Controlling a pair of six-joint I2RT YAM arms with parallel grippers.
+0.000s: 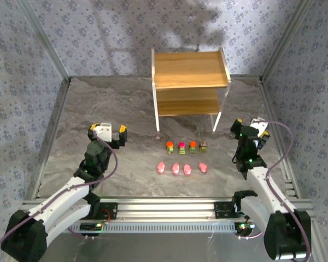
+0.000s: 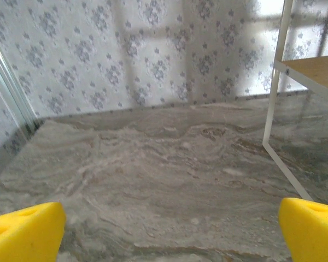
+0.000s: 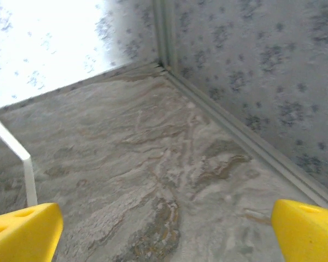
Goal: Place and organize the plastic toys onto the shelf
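Note:
The two-tier wooden shelf (image 1: 188,70) with white side panels stands at the back centre; both tiers look bare. In front of it the plastic toys lie in two rows on the marbled table (image 1: 126,114): blocky cars with orange (image 1: 169,146), magenta (image 1: 181,146), red (image 1: 193,145) and brown (image 1: 204,146) tops, and several pink blobs (image 1: 181,168) nearer me. My left gripper (image 1: 107,130) hovers open to the left of the toys. My right gripper (image 1: 252,127) is open to their right. A white shelf leg (image 2: 274,90) crosses the left wrist view, and another leg (image 3: 28,177) shows in the right wrist view.
Patterned walls with metal corner posts (image 1: 44,46) enclose the table. An aluminium rail (image 1: 169,207) runs along the near edge between the arm bases. The back right corner (image 3: 163,68) of the enclosure lies ahead of my right gripper.

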